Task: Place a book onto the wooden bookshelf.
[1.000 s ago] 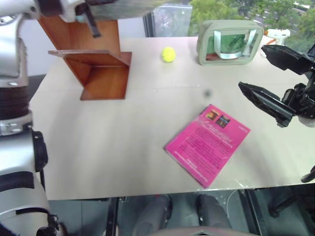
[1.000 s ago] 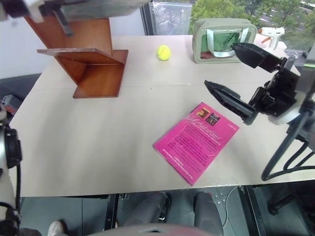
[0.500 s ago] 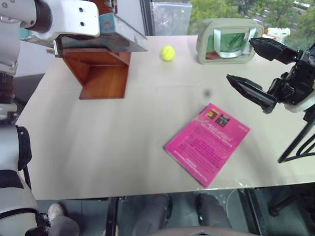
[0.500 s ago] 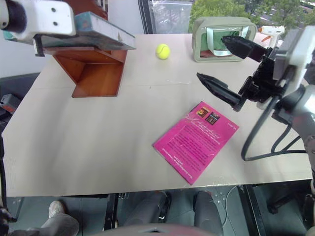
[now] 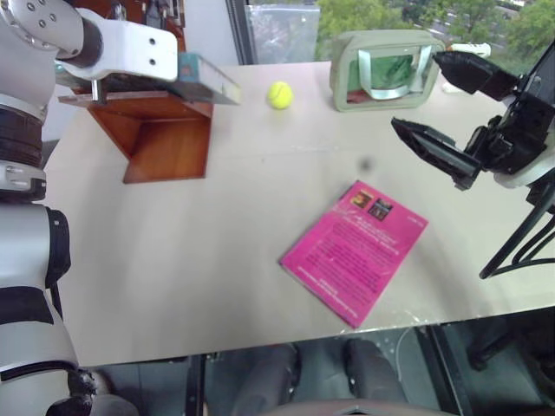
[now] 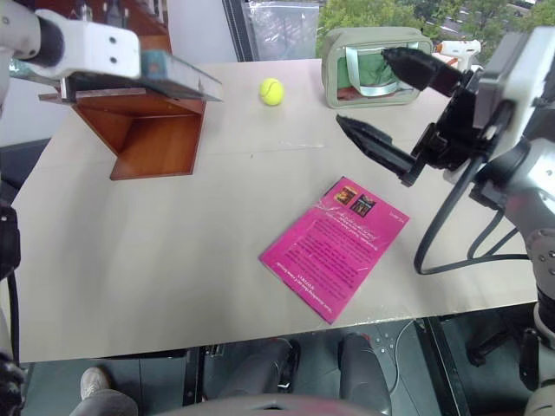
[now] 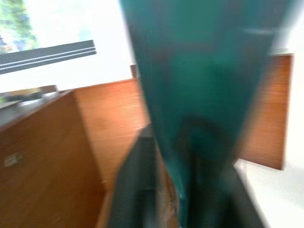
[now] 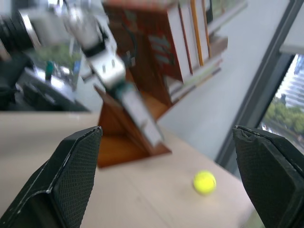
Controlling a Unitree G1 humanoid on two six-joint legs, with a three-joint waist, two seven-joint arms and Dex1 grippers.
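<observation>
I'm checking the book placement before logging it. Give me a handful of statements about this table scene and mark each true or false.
1. The teal book lies across the wooden bookshelf at the left gripper. True.
2. The pink book is standing upright on the bookshelf. False: it lies flat on the table, near the front edge.
3. The right gripper hangs with its fingers spread wide and nothing between them. True.
4. The tennis ball sits inside the green pouch. False: it rests on the table, between the bookshelf and the pouch, apart from both.
5. The right gripper is touching the pink book. False: it is in the air, clear of it.
</observation>
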